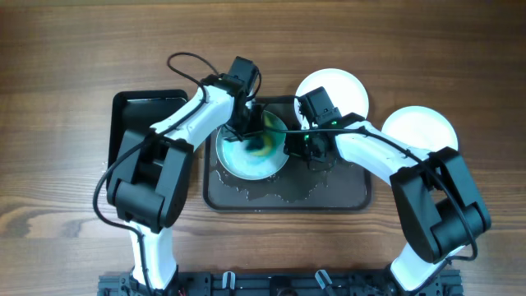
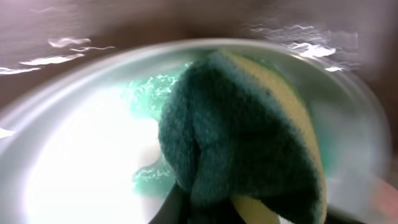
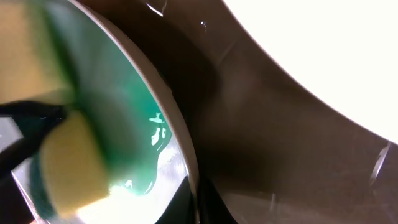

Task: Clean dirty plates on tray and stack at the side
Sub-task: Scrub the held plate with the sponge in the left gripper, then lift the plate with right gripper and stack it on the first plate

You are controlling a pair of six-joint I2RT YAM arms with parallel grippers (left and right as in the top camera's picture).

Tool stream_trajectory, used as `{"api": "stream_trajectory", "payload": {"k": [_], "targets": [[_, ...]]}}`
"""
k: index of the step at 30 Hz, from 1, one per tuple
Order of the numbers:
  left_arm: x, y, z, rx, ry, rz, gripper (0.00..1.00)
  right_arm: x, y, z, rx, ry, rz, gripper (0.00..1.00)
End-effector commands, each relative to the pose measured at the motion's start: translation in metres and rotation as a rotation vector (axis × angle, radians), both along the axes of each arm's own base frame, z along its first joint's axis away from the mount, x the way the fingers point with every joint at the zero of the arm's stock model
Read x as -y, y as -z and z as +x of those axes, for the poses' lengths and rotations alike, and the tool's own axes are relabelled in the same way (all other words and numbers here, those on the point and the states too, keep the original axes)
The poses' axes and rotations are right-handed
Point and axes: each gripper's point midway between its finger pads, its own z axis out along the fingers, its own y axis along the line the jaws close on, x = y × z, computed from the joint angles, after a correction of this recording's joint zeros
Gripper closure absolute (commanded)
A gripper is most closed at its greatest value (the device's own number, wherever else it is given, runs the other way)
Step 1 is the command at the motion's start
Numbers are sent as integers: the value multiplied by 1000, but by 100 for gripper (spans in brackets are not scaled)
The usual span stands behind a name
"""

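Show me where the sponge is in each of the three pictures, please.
Overhead: the sponge is near the middle, on the plate between the two arms.
Left wrist: the sponge fills the centre and right, dark green side toward the camera.
Right wrist: the sponge is at the lower left, blurred, yellow side showing.
Shared landmark: the plate smeared green, seen in the left wrist view and the right wrist view too.

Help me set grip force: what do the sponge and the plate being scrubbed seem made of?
The sponge looks like soft foam: yellow body, dark green fibrous scouring face, matte and fuzzy. The plate looks hard and glossy white, throwing bright glare under green soapy film; ceramic or melamine, cannot tell which.
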Motion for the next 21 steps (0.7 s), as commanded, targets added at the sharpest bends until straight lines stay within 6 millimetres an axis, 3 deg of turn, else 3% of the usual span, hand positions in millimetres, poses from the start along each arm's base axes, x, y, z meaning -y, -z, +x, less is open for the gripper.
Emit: {"api": "stream_trajectory", "payload": {"k": [1, 4, 6, 7, 10, 12, 14, 18, 21], "targets": [[-92, 14, -4, -11, -125, 386, 96, 3, 3, 4, -1, 5, -14, 96], [-76, 16, -21, -92, -50, 302, 96, 3, 2, 4, 2, 5, -12, 96], [-47, 16, -35, -153, 73, 144, 96, 3, 2, 4, 1, 7, -12, 96], [-15, 11, -46, -186, 189, -42, 96, 3, 2, 4, 2, 7, -11, 96], [43, -14, -48, -147, 345, -419, 96, 3, 2, 4, 2, 7, -11, 96], [55, -19, -39, -99, 364, -483, 96, 3, 2, 4, 2, 7, -11, 96], [51, -14, -23, -50, 310, -429, 96, 3, 2, 4, 2, 7, -11, 96], [-11, 14, 11, 34, 67, -6, 96, 3, 2, 5, 3, 7, -12, 96], [-50, 2, 17, 59, -12, 209, 96, 3, 2, 5, 3, 6, -12, 96]]}}
